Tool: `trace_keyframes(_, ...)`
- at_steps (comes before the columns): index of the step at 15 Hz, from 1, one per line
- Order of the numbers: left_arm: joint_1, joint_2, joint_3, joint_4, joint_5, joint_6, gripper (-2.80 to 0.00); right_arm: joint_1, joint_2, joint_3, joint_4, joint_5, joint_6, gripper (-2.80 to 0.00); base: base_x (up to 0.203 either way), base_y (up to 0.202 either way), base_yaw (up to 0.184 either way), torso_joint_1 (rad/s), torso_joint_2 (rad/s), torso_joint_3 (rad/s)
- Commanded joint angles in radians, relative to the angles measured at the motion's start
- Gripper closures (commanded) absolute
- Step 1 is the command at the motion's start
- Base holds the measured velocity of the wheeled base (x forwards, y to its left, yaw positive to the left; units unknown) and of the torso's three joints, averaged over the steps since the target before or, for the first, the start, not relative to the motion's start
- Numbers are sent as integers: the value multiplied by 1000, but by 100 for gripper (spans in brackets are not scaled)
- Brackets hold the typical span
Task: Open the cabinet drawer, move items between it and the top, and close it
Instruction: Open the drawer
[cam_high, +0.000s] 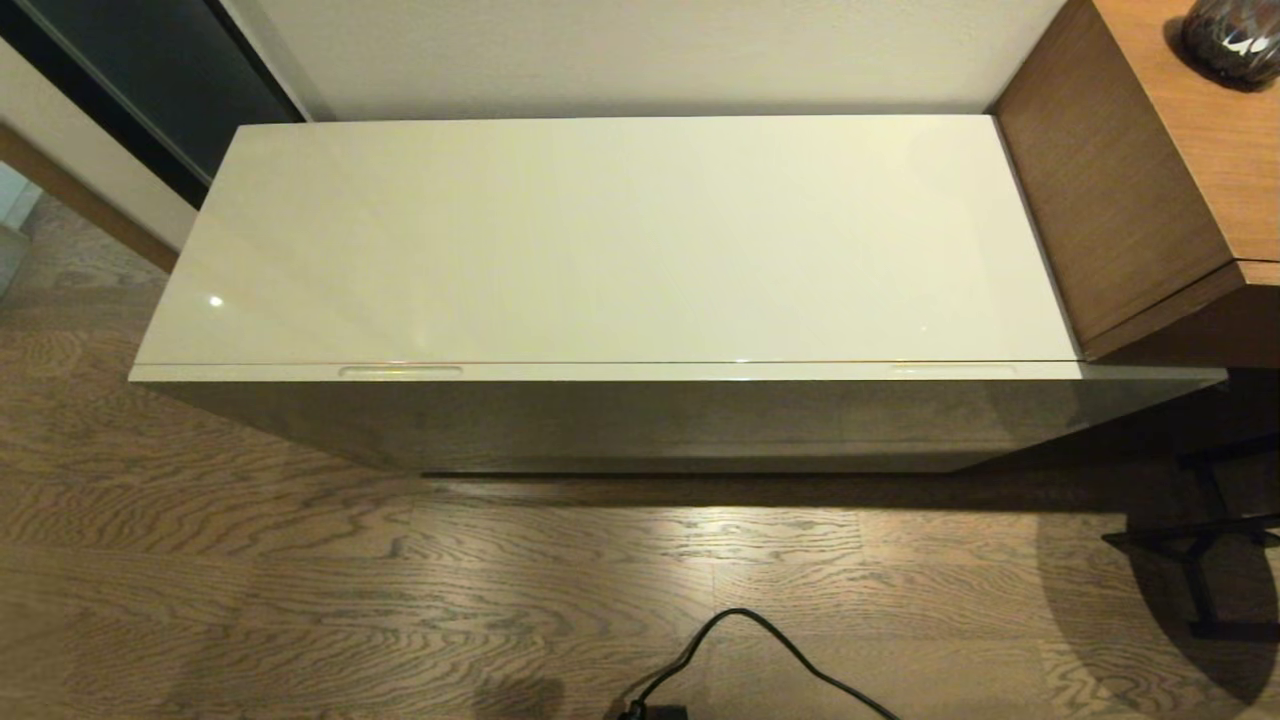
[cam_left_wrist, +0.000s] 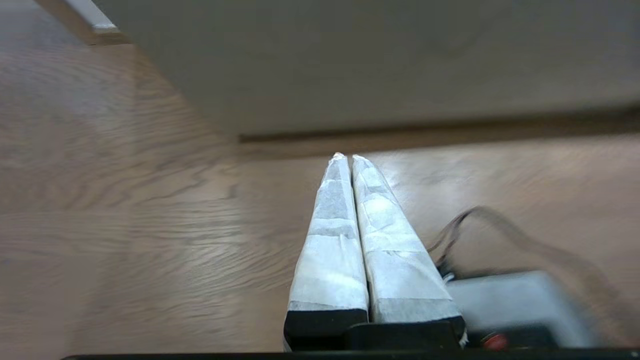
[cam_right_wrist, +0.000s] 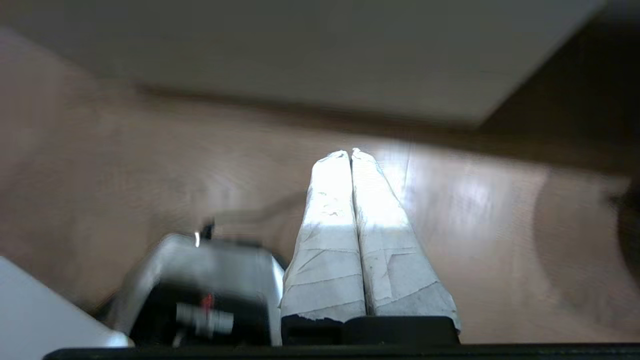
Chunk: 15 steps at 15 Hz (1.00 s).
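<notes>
Wood-grain plank flooring (cam_high: 300, 600) runs under everything, lit in a bright patch in front of the low cabinet.

Neither arm shows in the head view; both appear only in their own wrist views. The left gripper (cam_left_wrist: 346, 158) has its two tape-wrapped fingers (cam_left_wrist: 330, 240) pressed together along their whole length, holding nothing, tips pointing toward the foot of the cream-white cabinet front, high over the floor. The right gripper (cam_right_wrist: 349, 152) is the same: its taped fingers (cam_right_wrist: 327, 250) lie flat against each other with nothing between them, aimed at the floor just before the cabinet. Beside each gripper a grey part of the robot's base (cam_right_wrist: 200, 280) is in view, with a black cable (cam_high: 740, 650) trailing from it across the planks.

Farther out, the cabinet drawer (cam_high: 640, 420) is fully shut, its glossy front flush under the top, with one slot handle (cam_high: 400, 371) near the left end of its front edge and another (cam_high: 952, 369) near the right end. The top (cam_high: 620, 240) is a wide glossy cream-white surface reflecting a small point of light. A brown wood-grain cabinet (cam_high: 1120, 200) stands touching the low cabinet's right end, taller than it, with a dark vase (cam_high: 1230, 35) on it. A pale wall (cam_high: 640, 50) stands behind both. A dark stand (cam_high: 1200, 540) is on the floor at the right.
</notes>
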Motion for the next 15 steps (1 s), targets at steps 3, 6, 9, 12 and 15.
trace_keyframes(3, 2, 131, -125, 1, -1, -104, 0, 0, 1, -123, 22, 5, 0, 0, 0, 0, 0, 0, 0, 0)
trace_keyframes(6, 1, 160, -147, 1, -1, -105, 0, 0, 52, -187, 11, 6, 27, 0, 0, 0, 0, 0, 0, 0)
trace_keyframes(9, 2, 192, -151, 1, -4, -116, 0, -1, 305, -293, -44, -24, 225, 0, 0, 0, 0, 0, 0, 0)
trace_keyframes(12, 2, 259, -149, -16, -5, -126, 0, -2, 569, -265, -178, -69, 411, 0, 0, 0, 0, 0, 0, 0)
trace_keyframes(15, 2, 347, -121, -132, -2, -148, 0, -2, 711, -109, -435, -94, 505, 0, 0, 0, 0, 0, 0, 0)
